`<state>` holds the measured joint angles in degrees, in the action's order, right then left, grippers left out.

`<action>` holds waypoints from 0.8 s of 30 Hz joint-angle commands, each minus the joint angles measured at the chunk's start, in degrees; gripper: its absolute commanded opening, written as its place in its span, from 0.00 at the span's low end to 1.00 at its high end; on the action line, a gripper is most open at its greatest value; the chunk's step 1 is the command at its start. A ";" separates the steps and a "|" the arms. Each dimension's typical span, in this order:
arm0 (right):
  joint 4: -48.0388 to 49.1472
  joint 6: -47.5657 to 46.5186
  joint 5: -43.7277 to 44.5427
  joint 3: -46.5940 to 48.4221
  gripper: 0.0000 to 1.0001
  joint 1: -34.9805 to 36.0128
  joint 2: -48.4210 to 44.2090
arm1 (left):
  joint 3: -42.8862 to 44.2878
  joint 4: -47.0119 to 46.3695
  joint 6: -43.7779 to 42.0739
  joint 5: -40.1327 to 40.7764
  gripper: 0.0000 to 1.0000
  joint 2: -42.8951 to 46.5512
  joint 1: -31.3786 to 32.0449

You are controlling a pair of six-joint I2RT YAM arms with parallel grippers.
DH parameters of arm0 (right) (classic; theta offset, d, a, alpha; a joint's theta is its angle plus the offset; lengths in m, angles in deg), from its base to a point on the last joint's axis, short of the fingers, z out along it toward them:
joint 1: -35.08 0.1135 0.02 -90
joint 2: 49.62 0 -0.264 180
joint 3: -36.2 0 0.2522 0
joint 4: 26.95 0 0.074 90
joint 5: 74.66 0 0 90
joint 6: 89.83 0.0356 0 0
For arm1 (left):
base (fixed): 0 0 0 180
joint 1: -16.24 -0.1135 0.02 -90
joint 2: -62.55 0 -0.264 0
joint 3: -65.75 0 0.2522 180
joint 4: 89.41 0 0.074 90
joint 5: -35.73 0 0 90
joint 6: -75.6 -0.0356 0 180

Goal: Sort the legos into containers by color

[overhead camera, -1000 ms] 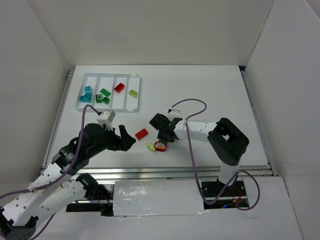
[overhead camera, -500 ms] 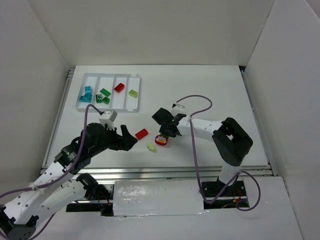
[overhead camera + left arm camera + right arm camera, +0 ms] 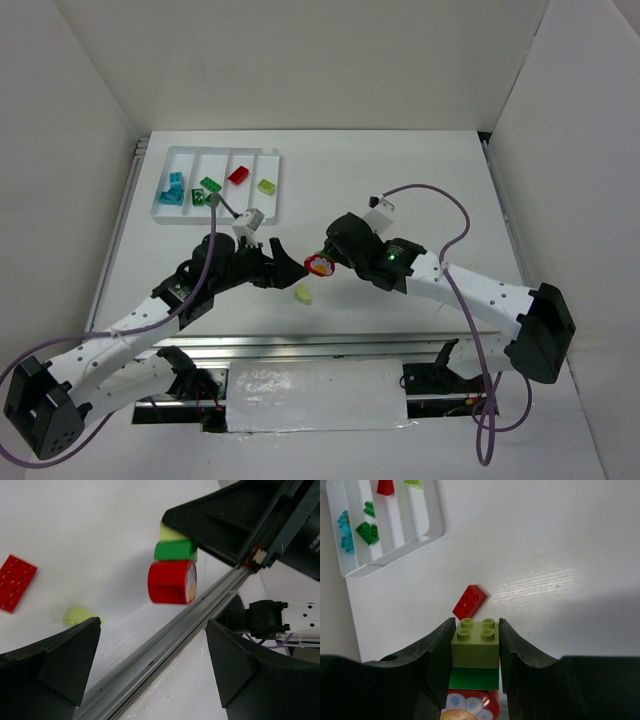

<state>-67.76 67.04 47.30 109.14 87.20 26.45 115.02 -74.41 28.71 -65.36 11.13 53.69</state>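
Observation:
My right gripper (image 3: 324,258) (image 3: 476,645) is shut on a small stack (image 3: 318,267): a yellow-green brick (image 3: 476,642) on a green brick (image 3: 474,678) on a red round piece (image 3: 467,705). It holds the stack above the table. My left gripper (image 3: 287,264) (image 3: 152,665) is open and empty, just left of the stack (image 3: 172,565). A flat red brick (image 3: 470,601) (image 3: 15,582) and a small yellow-green piece (image 3: 302,294) (image 3: 77,615) lie on the table. The white tray (image 3: 220,149) (image 3: 437,530) holds teal (image 3: 172,190), green (image 3: 207,192), red (image 3: 238,175) and yellow-green (image 3: 266,186) bricks, one colour per compartment.
A metal rail (image 3: 165,640) runs along the table's near edge (image 3: 330,343). White walls (image 3: 90,150) stand on the left, back and right. The right arm's purple cable (image 3: 440,200) loops over the table.
My right gripper has lifted the stack off the table and the arm has swung out to the right. My left gripper has moved right, over the flat red brick, close to the stack.

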 commanded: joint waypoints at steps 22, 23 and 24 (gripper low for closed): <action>-2.13 3.35 9.60 3.66 0.00 5.98 -3.65 | 0.97 -21.45 5.58 -10.97 0.81 -9.41 1.84; -2.22 3.44 9.87 3.75 0.00 5.98 -3.74 | 0.97 -21.80 5.40 -11.40 0.77 -9.23 1.84; -2.31 3.53 9.96 4.10 0.00 5.98 -3.74 | 0.97 -21.89 5.32 -11.67 0.73 -9.05 1.92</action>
<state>-69.53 69.42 53.56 110.18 92.75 24.00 116.07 -91.55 34.00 -74.32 0.83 55.18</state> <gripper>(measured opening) 0.444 0.757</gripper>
